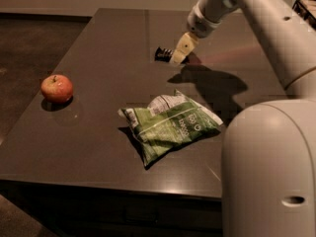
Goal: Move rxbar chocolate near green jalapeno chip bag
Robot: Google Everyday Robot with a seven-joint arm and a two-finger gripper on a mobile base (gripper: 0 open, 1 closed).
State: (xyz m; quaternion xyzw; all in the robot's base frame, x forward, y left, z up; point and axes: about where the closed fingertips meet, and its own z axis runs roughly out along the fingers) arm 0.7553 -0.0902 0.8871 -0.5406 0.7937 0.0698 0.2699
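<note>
The rxbar chocolate [163,54] is a small flat black bar lying on the dark table [103,58] at the back middle. My gripper [179,50] hangs right over the bar's right end and covers part of it. The green jalapeno chip bag [170,125] is a large wrinkly green and white bag lying flat nearer the front, well in front of the bar. My arm reaches in from the upper right.
A red apple [57,88] sits at the left side of the table. A dark wire basket [306,9] shows at the far right back edge. The robot's pale body [269,172] fills the lower right corner.
</note>
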